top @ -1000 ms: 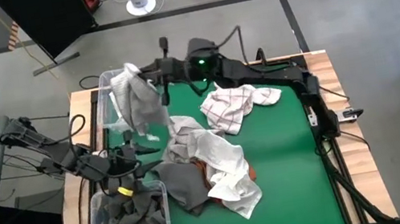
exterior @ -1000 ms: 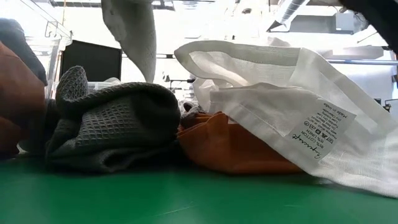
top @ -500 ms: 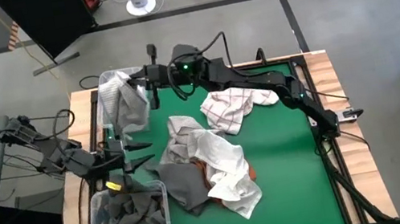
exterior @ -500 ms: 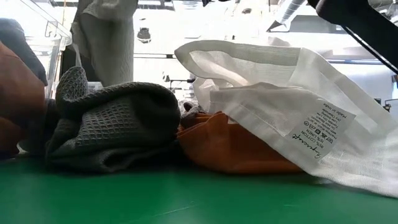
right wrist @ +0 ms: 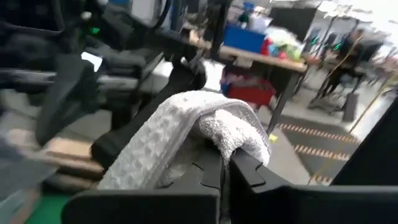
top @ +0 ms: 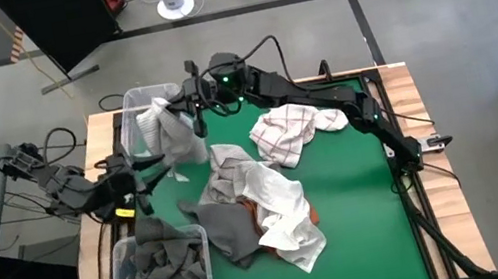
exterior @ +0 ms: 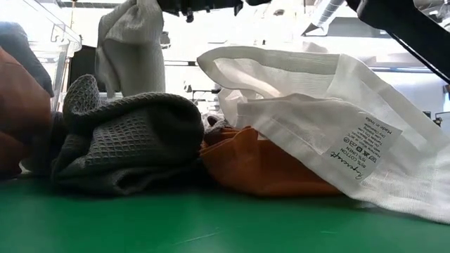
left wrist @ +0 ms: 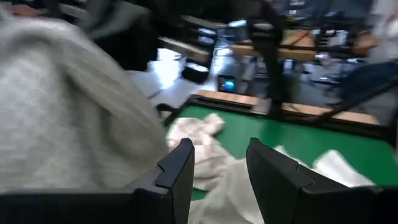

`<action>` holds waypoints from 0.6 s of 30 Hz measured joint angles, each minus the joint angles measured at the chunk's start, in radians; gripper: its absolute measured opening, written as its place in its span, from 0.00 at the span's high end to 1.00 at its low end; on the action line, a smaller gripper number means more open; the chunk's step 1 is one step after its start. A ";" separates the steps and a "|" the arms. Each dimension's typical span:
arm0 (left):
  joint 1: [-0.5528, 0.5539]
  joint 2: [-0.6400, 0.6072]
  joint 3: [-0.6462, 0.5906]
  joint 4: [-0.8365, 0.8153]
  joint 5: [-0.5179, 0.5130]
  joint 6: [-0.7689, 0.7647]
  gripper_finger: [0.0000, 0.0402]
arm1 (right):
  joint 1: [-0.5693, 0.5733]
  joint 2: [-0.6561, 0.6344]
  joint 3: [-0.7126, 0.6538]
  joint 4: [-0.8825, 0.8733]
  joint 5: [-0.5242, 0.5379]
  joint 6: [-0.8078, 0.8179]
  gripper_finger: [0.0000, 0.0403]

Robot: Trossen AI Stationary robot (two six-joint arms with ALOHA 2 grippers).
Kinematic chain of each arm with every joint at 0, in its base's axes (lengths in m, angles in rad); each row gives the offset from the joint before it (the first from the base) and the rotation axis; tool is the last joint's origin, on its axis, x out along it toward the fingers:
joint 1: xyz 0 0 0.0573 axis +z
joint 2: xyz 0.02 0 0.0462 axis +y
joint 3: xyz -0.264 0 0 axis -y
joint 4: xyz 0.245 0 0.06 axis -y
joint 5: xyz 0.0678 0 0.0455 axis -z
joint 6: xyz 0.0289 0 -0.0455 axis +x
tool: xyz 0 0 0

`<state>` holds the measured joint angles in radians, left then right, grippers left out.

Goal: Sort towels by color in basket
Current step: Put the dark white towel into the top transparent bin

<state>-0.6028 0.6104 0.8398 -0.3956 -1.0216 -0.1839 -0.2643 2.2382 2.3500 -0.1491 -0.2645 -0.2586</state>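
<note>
A white towel [top: 173, 137] is pinched by the right gripper [top: 193, 108] and hung at the far bin [top: 127, 109]. The left gripper [top: 155, 170] is held spread, empty, just beside it.

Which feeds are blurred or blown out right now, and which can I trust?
Left wrist view: smeared throughout, the white towel a soft mass. Right wrist view: background streaked, the towel over the right gripper fairly sharp. Low view: bright backlight washes out the room, near grey towel crisp. High view: evenly lit, sharp, trust it.
</note>
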 joint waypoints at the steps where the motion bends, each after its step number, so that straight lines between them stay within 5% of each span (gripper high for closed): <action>1: 0.000 0.006 0.000 -0.004 -0.018 0.002 0.66 | 0.002 -0.004 -0.001 -0.017 -0.005 -0.007 0.94; 11: 0.005 0.030 0.000 -0.071 -0.156 0.112 0.54 | 0.017 -0.111 0.003 -0.305 0.005 -0.083 0.93; 18: 0.096 0.052 0.000 -0.020 -0.181 0.178 0.34 | 0.070 -0.144 0.002 -0.282 0.006 -0.083 0.93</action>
<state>-0.5068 0.6623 0.8402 -0.4159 -1.2025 -0.0061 -0.1945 2.0947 2.3524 -0.4310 -0.2581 -0.3417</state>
